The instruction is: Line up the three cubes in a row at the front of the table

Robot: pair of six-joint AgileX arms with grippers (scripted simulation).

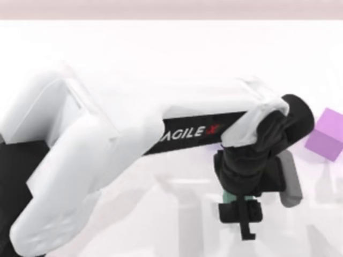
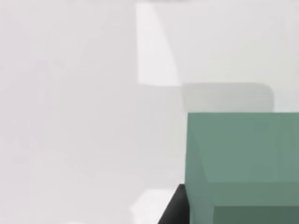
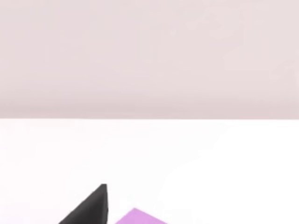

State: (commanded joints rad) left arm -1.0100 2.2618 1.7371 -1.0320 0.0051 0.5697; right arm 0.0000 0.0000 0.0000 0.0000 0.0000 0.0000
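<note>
My left arm reaches across to the right half of the table [image 1: 134,48]. Its gripper [image 1: 240,213] is shut on the small teal-green cube [image 1: 230,198], which is mostly hidden under the wrist. In the left wrist view the teal cube [image 2: 243,158] presses against a black fingertip [image 2: 176,207] and casts a grey shadow on the white surface. A lilac-purple cube [image 1: 326,134] sits at the right edge of the top view. My right gripper [image 3: 140,207] shows only in its own wrist view, with a corner of a lilac-purple cube [image 3: 140,217] just beside it. A sliver of a third, purple cube shows beside the left arm's wrist.
The pinkish-beige edge strip [image 1: 171,9] runs along the top of the top view. The left arm's white body [image 1: 80,160] covers much of the left and middle of the table.
</note>
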